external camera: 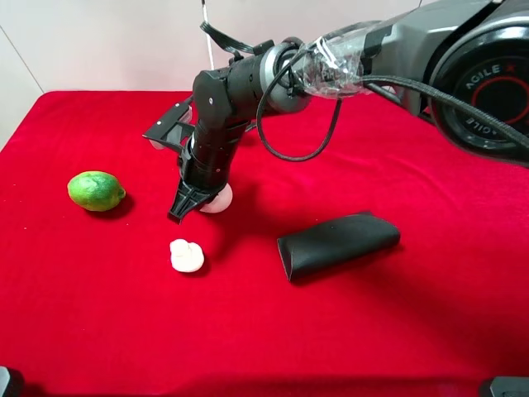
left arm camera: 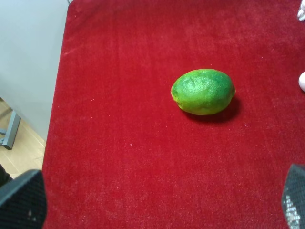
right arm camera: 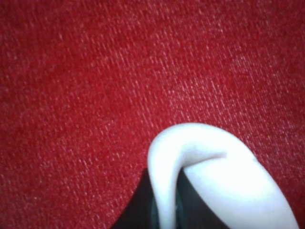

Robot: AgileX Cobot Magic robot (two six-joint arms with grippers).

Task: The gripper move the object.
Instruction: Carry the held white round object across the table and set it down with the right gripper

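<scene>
The object [external camera: 220,199] is a small off-white rounded lump on the red cloth, left of centre. My right gripper [external camera: 183,207] reaches across the middle and points down beside it, shut on its rim. The right wrist view shows the object [right arm camera: 228,186] up close, its thin white rim pinched between two dark fingers [right arm camera: 138,212]. Whether it rests on the cloth or hangs just above it I cannot tell. My left gripper [left arm camera: 157,207] is open over bare cloth, one fingertip at each lower corner of the left wrist view.
A green lime [external camera: 96,190] [left arm camera: 203,91] lies at the left. A white stacked-disc piece [external camera: 187,255] sits in front of the right gripper. A black pouch [external camera: 339,246] lies at centre right. The red cloth [external camera: 397,331] ends at the table's left edge [left arm camera: 57,95].
</scene>
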